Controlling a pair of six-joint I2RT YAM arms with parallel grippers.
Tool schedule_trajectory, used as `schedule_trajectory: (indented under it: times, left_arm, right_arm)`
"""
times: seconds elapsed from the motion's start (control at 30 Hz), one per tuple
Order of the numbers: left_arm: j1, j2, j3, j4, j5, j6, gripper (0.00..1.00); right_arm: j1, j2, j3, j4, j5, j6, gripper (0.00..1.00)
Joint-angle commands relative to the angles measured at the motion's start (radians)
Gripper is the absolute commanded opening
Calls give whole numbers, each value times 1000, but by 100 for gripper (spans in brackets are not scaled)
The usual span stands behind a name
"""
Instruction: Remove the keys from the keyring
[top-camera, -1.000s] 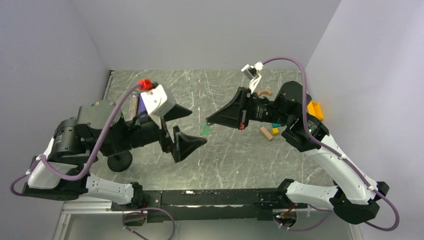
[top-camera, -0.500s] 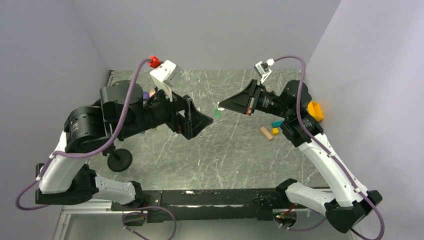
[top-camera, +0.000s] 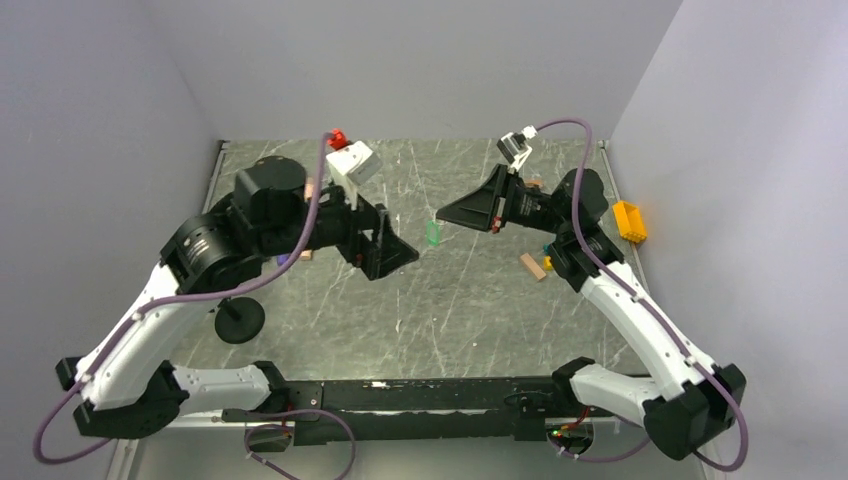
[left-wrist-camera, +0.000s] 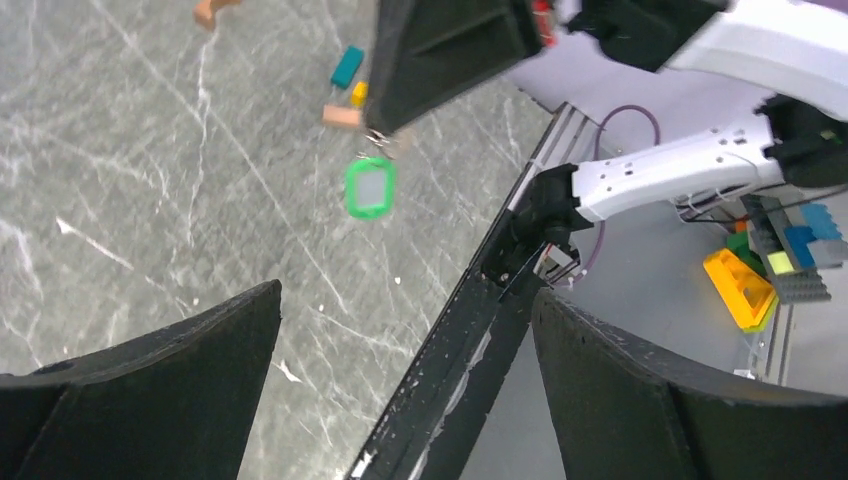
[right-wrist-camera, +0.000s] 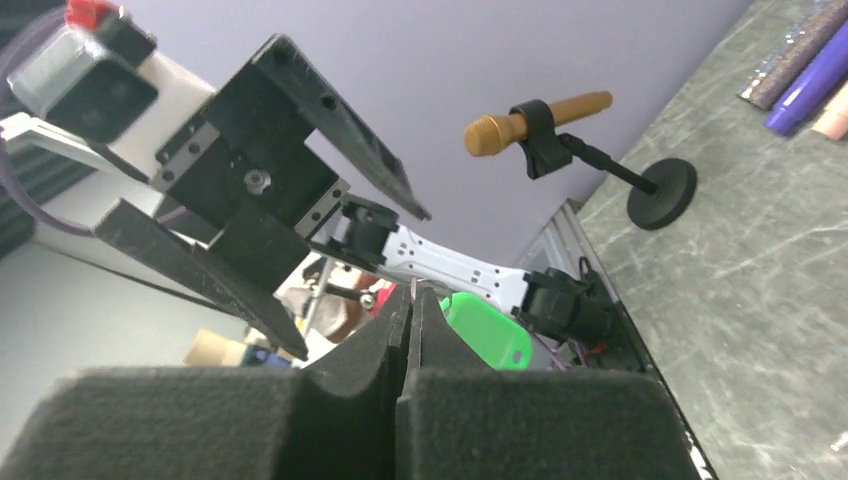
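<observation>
Below the right tool's (top-camera: 441, 215) pinched keyring (left-wrist-camera: 380, 138) hangs a green key tag.

a robotics lab, by every sign: a closed-in test cell built round one grey marbled table (top-camera: 450, 320). two white-and-black robot arms (top-camera: 150, 315) are bolted to a black rail (top-camera: 420, 395) along the table's near edge, with purple cables (top-camera: 575, 123) looped over them. plain pale panels (top-camera: 420, 60) wall the table on its left, far and right sides. odd props lie on the table: small coloured blocks (top-camera: 532, 266) and a yellow bin (top-camera: 630, 220) toward its right edge, a microphone on a stand (right-wrist-camera: 540, 125) toward its left. stacked building bricks (left-wrist-camera: 795, 270) sit off the table's near edge.
</observation>
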Motion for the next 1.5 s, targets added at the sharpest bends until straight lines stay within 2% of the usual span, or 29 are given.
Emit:
schedule_trajectory:
  times: [0.0,0.07,0.23,0.37,0.5,0.57,0.77,0.83,0.93,1.33,1.47]
  left_arm:
    - [72,-158,-107,308,261,133,99]
    - [79,-200,-171,400,286,174,99]
    - [81,-280,-328,572,274,298,100]
    - [82,-286,-393,645,316,401,99]
    - [82,-285,-415,706,286,474,98]
    - [83,-277,-413,737,263,488,95]
    - [82,-187,-324,732,290,513,82]
    - [83,-183,-325,755,279,513,74]
    - [83,-179,-331,769,280,512,70]
    - [73,-118,-310,767,375,467,66]
    - [53,-121,-327,775,353,469,63]
  right_arm:
    - [-8,53,-4,351,-61,237,0]
    - [-10,73,21,403,-74,298,0]
    - [-19,119,93,399,-128,348,0]
    - [-19,140,94,568,-179,509,0]
    - [-19,168,96,749,-201,711,0]
    - [-20,172,97,793,-203,753,0]
    - [-19,169,108,716,-263,688,0]
    - [-20,168,110,693,-269,668,0]
    - [-19,170,119,652,-279,641,0]
    - [-18,165,130,593,-288,596,0]
    - [-19,170,125,603,-291,602,0]
